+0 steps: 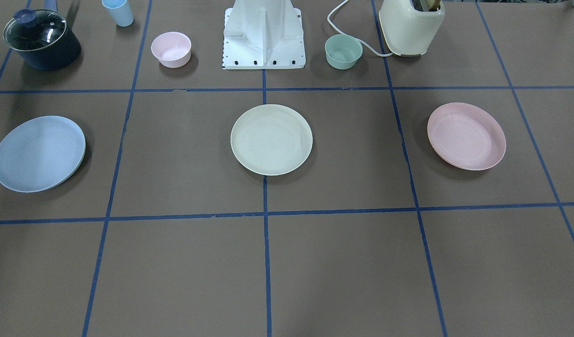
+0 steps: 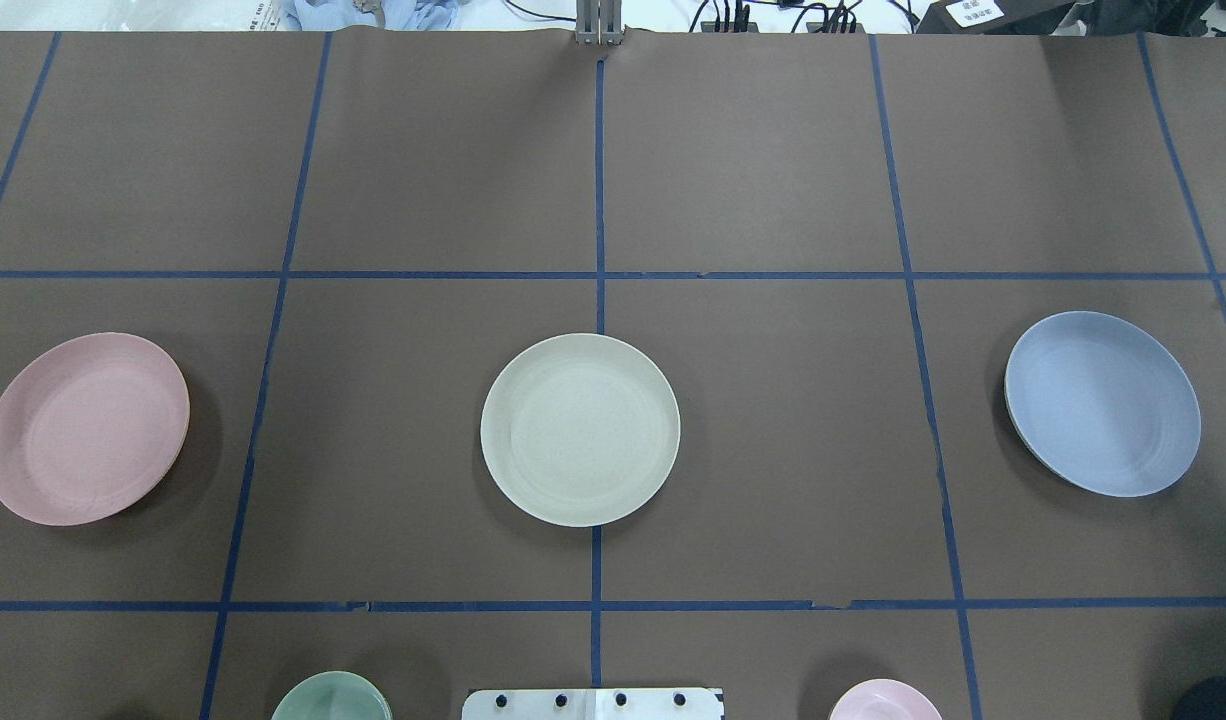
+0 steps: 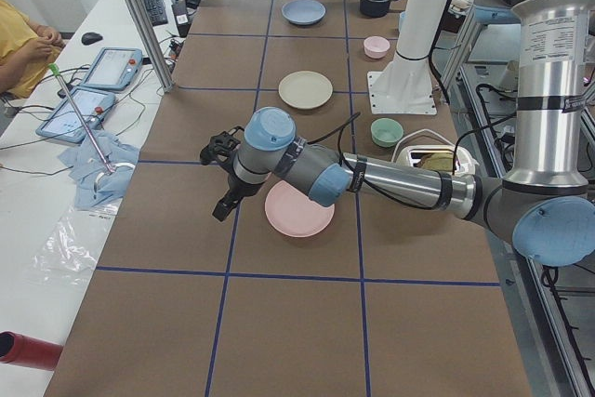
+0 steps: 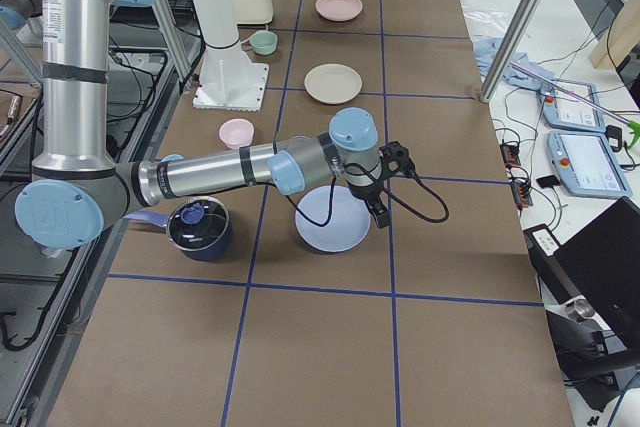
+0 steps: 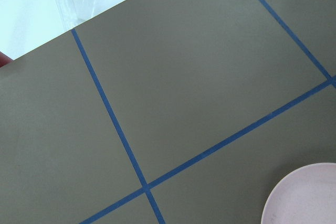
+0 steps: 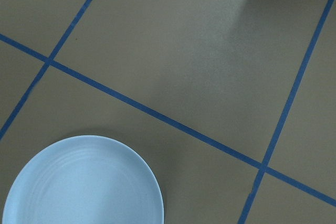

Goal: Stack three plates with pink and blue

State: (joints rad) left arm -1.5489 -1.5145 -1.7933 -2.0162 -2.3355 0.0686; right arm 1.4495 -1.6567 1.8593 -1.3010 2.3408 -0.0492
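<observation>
Three plates lie apart in a row on the brown table. The cream-white plate (image 1: 271, 139) is in the middle, and shows in the overhead view (image 2: 580, 429). The pale pink plate (image 2: 86, 428) lies on my left side and the light blue plate (image 2: 1103, 402) on my right. My left gripper (image 3: 221, 211) shows only in the exterior left view, hanging beside the pink plate (image 3: 299, 209). My right gripper (image 4: 380, 212) shows only in the exterior right view, at the edge of the blue plate (image 4: 333, 219). I cannot tell whether either is open or shut.
Near the robot base (image 1: 264, 37) stand a small pink bowl (image 1: 171, 49), a mint-green bowl (image 1: 343, 51), a cream toaster (image 1: 411, 25), a blue cup (image 1: 118, 11) and a dark pot with a glass lid (image 1: 41, 40). Blue tape lines grid the table.
</observation>
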